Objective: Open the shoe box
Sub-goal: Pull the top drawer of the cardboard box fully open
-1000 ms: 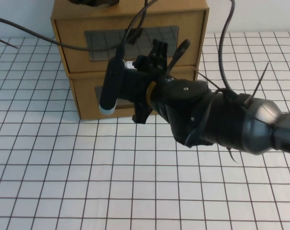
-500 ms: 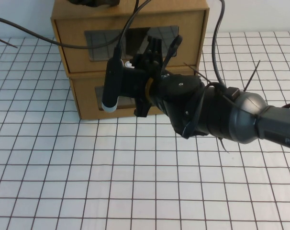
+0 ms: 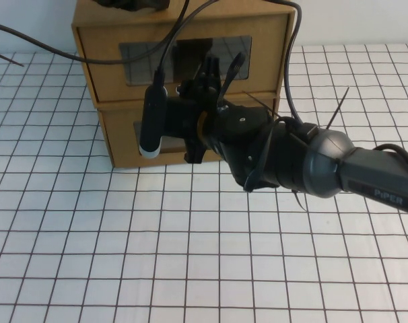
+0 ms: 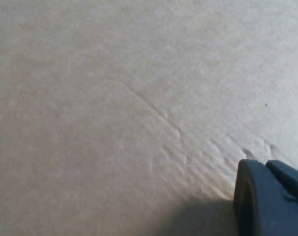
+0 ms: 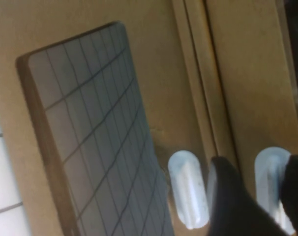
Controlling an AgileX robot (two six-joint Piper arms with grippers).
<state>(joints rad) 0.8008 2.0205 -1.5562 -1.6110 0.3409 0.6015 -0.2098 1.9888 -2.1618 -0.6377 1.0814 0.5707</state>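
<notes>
Right end effector (image 3: 223, 62), jaws apart and empty, noses the shoe box (image 3: 261, 40) front; left end effector (image 3: 130, 3) sits atop.

My high camera looks steeply down from my side onto the white gridded tabletop (image 3: 123, 256) and stacked brown cardboard shoe boxes (image 3: 110, 60). My left wrist camera sits almost against bare cardboard beside my left hand (image 4: 269, 201). My right wrist camera, behind my right hand (image 5: 257, 172), closely faces a grey window panel (image 5: 90, 132) in a box front, a part the high view shares.

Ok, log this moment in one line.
right claw open, at upper shoe box front | left claw against cardboard | box shut
</notes>
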